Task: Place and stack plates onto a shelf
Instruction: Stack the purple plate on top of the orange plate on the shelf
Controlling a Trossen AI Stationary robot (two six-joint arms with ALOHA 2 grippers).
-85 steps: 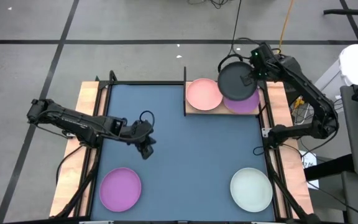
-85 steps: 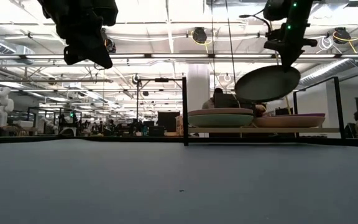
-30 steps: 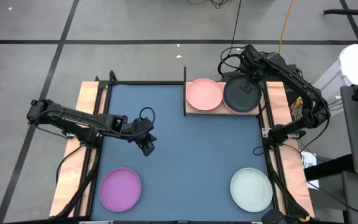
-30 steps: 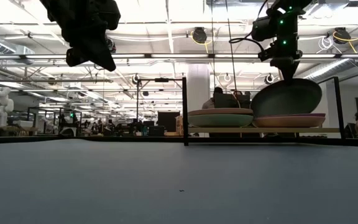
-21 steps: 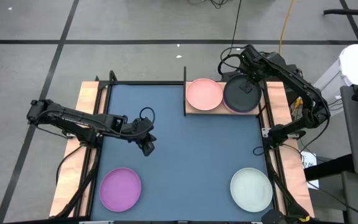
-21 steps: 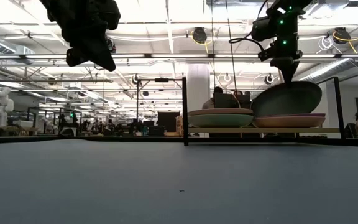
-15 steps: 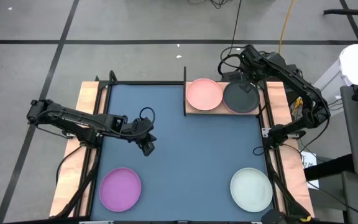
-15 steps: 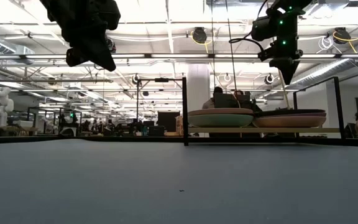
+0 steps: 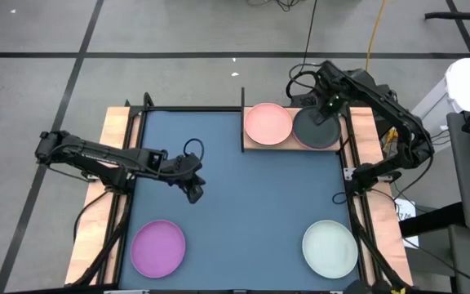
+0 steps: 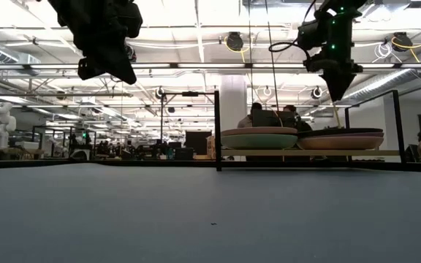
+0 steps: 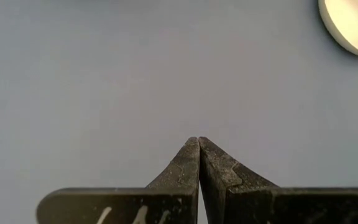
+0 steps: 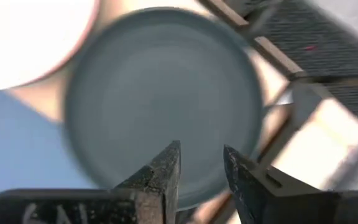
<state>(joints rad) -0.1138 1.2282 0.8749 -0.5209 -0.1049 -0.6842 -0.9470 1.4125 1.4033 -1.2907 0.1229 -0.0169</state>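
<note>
On the light-wood shelf (image 9: 255, 145) at the far edge of the blue mat (image 9: 243, 204), a black plate (image 9: 315, 131) lies flat on top of a purple one, beside a pink plate (image 9: 268, 123) that rests on a mint one next to the thin black rail (image 9: 242, 118). Above the black plate hangs the right gripper (image 9: 326, 104), its fingers (image 12: 166, 168) parted and holding nothing. Nearer the front edge, a purple plate (image 9: 158, 249) and a pale mint plate (image 9: 330, 248) lie well apart on the mat. Over the mat's left half hovers the left gripper (image 9: 192, 193), fingers pressed together and empty. Beyond the table, seated people show behind the shelf; no writing is legible.
</note>
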